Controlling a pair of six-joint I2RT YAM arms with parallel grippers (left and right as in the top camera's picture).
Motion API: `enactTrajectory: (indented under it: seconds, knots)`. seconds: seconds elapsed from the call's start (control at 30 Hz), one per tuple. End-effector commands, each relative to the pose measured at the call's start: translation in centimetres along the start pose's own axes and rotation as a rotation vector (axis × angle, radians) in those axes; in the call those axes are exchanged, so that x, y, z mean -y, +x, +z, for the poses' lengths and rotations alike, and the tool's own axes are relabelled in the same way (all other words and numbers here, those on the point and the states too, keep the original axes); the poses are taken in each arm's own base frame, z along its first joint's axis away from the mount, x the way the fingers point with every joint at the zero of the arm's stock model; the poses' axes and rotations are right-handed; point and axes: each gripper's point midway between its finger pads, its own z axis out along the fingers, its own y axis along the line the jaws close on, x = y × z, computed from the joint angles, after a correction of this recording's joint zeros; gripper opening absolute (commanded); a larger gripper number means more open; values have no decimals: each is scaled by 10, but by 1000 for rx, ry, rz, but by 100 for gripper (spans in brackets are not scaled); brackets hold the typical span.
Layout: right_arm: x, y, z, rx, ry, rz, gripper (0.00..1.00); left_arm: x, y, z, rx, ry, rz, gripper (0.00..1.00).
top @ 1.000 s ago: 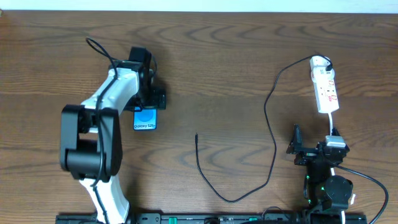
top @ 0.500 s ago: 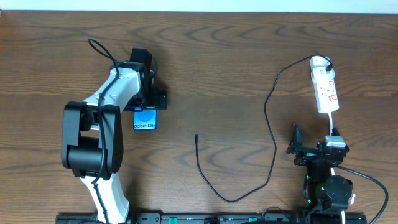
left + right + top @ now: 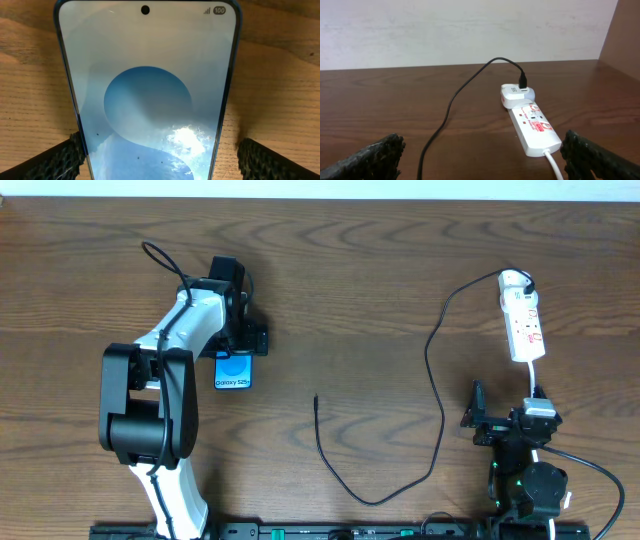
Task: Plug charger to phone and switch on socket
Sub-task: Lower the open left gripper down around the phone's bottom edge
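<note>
The phone [image 3: 233, 370] lies flat on the table with its blue screen up, and it fills the left wrist view [image 3: 147, 100]. My left gripper [image 3: 242, 340] is open astride the phone's middle. Its left finger [image 3: 60, 160] is at the phone's edge, and its right finger [image 3: 270, 160] stands a little off the other edge. The charger cable [image 3: 440, 410] runs from an adapter in the socket [image 3: 522, 325] to its free tip [image 3: 316, 398] mid-table. My right gripper [image 3: 497, 412] is open and empty just short of the socket [image 3: 532, 125], with the cable [image 3: 450, 107] ahead on its left.
The socket's white cord [image 3: 555, 165] runs back towards my right gripper. A pale wall [image 3: 470, 30] stands behind the table's far edge. Bare wood lies between the phone and the cable tip.
My left arm has shifted very slightly over the phone. Nothing else has moved.
</note>
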Motion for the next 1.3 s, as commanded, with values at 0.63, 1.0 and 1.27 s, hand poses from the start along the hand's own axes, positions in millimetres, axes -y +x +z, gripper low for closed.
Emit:
enactTrajectory:
  seconds: [0.63,1.0,1.27]
  knots:
    - [0,0,0,3,3,10,99,-10,-3,-2,14,-59,1,98]
    - [0,0,0,3,3,10,99,-10,-3,-1,14,-56,1,99]
    - [0,0,0,3,3,10,99,-10,0,0,6,-57,1,98]
